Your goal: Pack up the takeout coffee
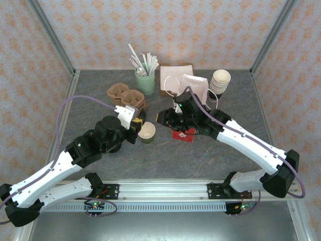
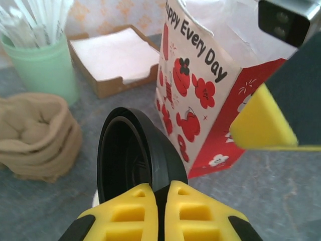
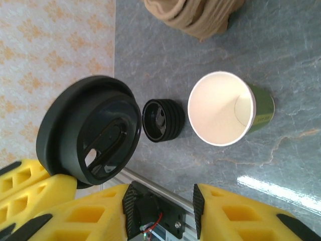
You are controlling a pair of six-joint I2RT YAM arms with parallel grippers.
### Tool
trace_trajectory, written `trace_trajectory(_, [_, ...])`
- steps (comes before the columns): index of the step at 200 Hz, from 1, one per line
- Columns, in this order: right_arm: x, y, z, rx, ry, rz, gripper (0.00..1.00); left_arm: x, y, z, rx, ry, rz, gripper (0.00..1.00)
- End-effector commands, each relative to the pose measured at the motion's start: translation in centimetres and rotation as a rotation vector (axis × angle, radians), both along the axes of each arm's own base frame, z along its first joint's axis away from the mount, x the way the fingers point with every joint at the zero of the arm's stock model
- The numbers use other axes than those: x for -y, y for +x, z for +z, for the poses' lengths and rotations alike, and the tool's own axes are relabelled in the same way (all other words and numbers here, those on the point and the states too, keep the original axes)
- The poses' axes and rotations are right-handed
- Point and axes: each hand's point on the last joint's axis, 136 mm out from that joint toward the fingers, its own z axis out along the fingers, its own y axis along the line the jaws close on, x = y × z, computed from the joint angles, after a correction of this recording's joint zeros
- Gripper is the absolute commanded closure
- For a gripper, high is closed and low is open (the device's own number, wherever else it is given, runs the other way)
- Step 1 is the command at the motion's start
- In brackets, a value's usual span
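Left gripper [image 2: 160, 188] has its jaws pressed tight on the rim of the black lid [image 2: 130, 150], held on edge just left of the red-and-white bag [image 2: 200, 100]. The dark-green cup [image 1: 147, 131] of the takeout coffee stands open and lidless mid-frame in the top view, right beside that gripper. Right gripper [image 3: 159, 191] shows jaws partly open on nothing, with bare tabletop [image 1: 200, 160] open toward the bottom edge.

The white left arm [image 1: 55, 170] is stretching forward to mid-table, its yellow-fingered left gripper [image 2: 156, 193] pinching the rim of a round black plastic lid [image 2: 125, 150]. The white right arm [image 1: 251, 143] is angling in leftward, its right gripper [image 1: 164, 118] hanging near the left one with fingers spread apart.
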Motion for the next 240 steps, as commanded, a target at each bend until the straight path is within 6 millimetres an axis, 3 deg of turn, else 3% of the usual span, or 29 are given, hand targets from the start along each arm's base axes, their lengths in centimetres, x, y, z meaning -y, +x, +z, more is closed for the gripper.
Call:
trace_trajectory(1, [-1.1, 0.0, 0.6, 0.025, 0.047, -0.002, 0.61, 0.9, -0.7, -1.5, -0.161, -0.146, -0.011, 0.92])
trace_trajectory(64, [-0.9, 0.8, -2.6, 0.003, 0.037, -0.084, 0.62, 0.3, 0.0, -2.9, -0.349, -0.397, 0.075, 0.92])
trace_trajectory(149, [-1.1, 2.5, -5.6, 0.008, -0.048, -0.136, 0.61, -0.5, 1.6, -6.3, -0.48, -0.517, 0.147, 0.94])
trace_trajectory(198, [2.4, 3.4, -6.5, 0.048, -0.26, -0.221, 0.61, -0.4, 2.1, -6.9, -0.491, -0.517, 0.146, 0.94])
trace_trajectory(240, [6.0, 3.0, -5.4, 0.102, -0.391, -0.26, 0.6, -0.4, 2.4, -7.1, -0.493, -0.513, 0.147, 0.94])
